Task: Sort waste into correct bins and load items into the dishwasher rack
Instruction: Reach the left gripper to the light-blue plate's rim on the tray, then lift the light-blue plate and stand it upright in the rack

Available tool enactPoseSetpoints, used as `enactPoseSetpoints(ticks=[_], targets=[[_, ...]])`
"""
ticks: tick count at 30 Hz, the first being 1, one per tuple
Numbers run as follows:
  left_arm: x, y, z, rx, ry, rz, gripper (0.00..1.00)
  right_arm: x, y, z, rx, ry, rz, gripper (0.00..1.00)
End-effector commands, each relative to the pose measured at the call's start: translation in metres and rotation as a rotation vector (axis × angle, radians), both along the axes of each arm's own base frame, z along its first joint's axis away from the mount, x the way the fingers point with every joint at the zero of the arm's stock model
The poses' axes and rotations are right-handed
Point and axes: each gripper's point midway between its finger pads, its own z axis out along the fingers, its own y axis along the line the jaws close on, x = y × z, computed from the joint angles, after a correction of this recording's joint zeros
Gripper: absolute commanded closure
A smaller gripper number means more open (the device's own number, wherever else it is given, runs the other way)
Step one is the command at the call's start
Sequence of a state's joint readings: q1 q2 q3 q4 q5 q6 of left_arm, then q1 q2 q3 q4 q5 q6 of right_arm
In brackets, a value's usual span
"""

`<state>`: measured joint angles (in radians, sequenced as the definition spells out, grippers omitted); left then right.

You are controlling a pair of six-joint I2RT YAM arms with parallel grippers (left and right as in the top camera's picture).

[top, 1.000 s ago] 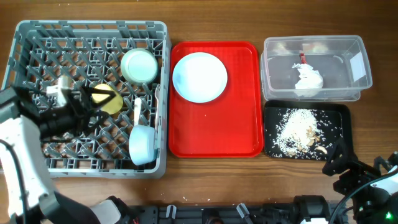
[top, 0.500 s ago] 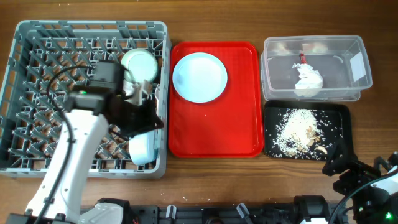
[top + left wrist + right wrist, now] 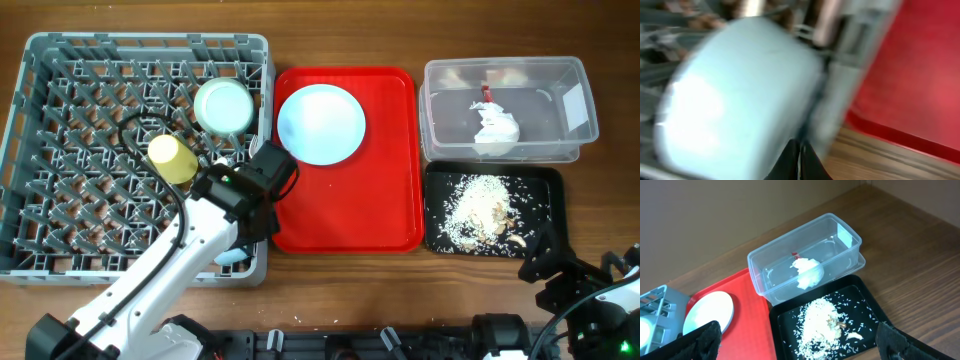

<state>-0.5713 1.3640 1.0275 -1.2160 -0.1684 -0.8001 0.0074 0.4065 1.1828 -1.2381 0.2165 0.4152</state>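
While left jaws sit narrow at the dishwasher rack (image 3: 145, 40) edge, right jaws gape.

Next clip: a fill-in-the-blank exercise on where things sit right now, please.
Only the light blue ___ lies on the red tray.
The dishwasher rack holds the pale green bowl and a ___ cup.
The crumpled napkin lies in the clear tub near a small ___ wrapper.
Missing words: plate; yellow; red.
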Motion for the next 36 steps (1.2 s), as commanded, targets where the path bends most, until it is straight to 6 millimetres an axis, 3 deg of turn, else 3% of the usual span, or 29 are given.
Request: enactPoseSetpoints(ticks=[1, 3, 5, 7, 10, 13, 14, 15, 17, 19, 22, 24, 28, 32, 34, 36], targets=[[0.003, 0.066, 0.02, 0.245, -0.027, 0.121, 0.96, -0.001, 0.001, 0.001, 0.008, -0.01, 0.0, 0.0], [0.004, 0.103, 0.051, 0.325, -0.029, 0.252, 0.96, -0.001, 0.001, 0.001, 0.008, -0.01, 0.0, 0.0], [0.017, 0.111, 0.079, 0.258, -0.079, 0.349, 0.96, -0.001, 0.001, 0.001, 0.009, -0.01, -0.001, 0.0], [0.043, 0.074, 0.104, 0.03, -0.167, 0.344, 0.96, -0.001, 0.001, 0.001, 0.008, -0.01, 0.0, 0.0], [0.085, -0.022, 0.121, -0.305, -0.294, 0.07, 0.83, -0.001, 0.001, 0.001, 0.008, -0.01, 0.0, 0.0], [0.107, -0.092, 0.128, -0.392, -0.404, -0.094, 0.69, -0.001, 0.001, 0.001, 0.008, -0.01, 0.0, 0.0], [0.115, -0.116, 0.122, -0.384, -0.437, -0.142, 0.68, -0.001, 0.001, 0.001, 0.008, -0.01, 0.0, 0.0], [0.127, -0.143, 0.103, -0.343, -0.46, -0.186, 0.65, -0.001, 0.001, 0.001, 0.008, -0.01, -0.001, 0.0], [0.134, -0.165, 0.079, -0.318, -0.45, -0.215, 0.65, -0.001, 0.001, 0.001, 0.008, -0.01, 0.0, 0.0], [0.146, -0.192, 0.041, -0.302, -0.433, -0.245, 0.63, -0.001, 0.001, 0.001, 0.008, -0.01, 0.0, 0.0], [0.174, -0.212, -0.013, -0.254, -0.449, -0.294, 0.62, -0.001, 0.001, 0.001, 0.008, -0.01, 0.0, 0.0], [0.185, -0.222, -0.039, -0.25, -0.453, -0.311, 0.54, -0.001, 0.001, 0.001, 0.008, -0.01, 0.0, 0.0], [0.198, -0.234, -0.072, -0.215, -0.473, -0.435, 0.53, -0.001, 0.001, 0.001, 0.008, -0.01, 0.0, 0.0], [0.2, -0.225, -0.101, -0.141, -0.448, -0.448, 0.48, -0.001, 0.001, 0.001, 0.008, -0.01, 0.0, 0.0], [0.199, -0.223, -0.108, -0.129, -0.438, -0.448, 0.54, -0.001, 0.001, 0.001, 0.008, -0.01, 0.0, 0.0], [0.192, -0.223, -0.111, -0.127, -0.41, -0.459, 0.73, -0.001, 0.001, 0.001, 0.008, -0.01, 0.0, 0.0]])
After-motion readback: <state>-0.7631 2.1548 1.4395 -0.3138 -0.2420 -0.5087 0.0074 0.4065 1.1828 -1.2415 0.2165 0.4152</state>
